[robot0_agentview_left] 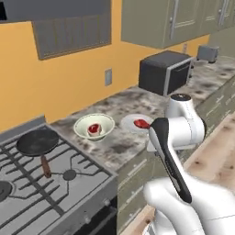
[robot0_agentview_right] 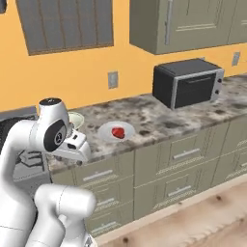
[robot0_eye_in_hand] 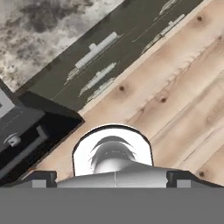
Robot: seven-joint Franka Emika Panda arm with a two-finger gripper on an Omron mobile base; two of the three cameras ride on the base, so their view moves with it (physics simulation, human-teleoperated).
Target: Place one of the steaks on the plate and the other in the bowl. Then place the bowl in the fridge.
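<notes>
Left base view, left to right: black frying pan [robot0_agentview_left: 37, 141] on the stove [robot0_agentview_left: 50, 183], wooden handle toward the front. Beside the stove, on the mottled counter [robot0_agentview_left: 119, 147], the pale bowl [robot0_agentview_left: 94, 126] holds one steak [robot0_agentview_left: 94, 129]. Just right of it — close, rims nearly meeting — the white plate [robot0_agentview_left: 133, 123] carries the second steak [robot0_agentview_left: 142, 123], partly behind the arm. Farther right, a black microwave [robot0_agentview_left: 165, 71] against the orange wall.

Right base view: bowl rim [robot0_agentview_right: 76, 118] peeks out behind the arm's joint; plate [robot0_agentview_right: 116, 130] with steak [robot0_agentview_right: 117, 132] sits clear on the counter.

Hand view: camera looks down at wood floor [robot0_eye_in_hand: 175, 96] and drawer fronts [robot0_eye_in_hand: 100, 57]. Gripper [robot0_eye_in_hand: 112, 178] — its two tips stand wide apart, nothing between them.
</notes>
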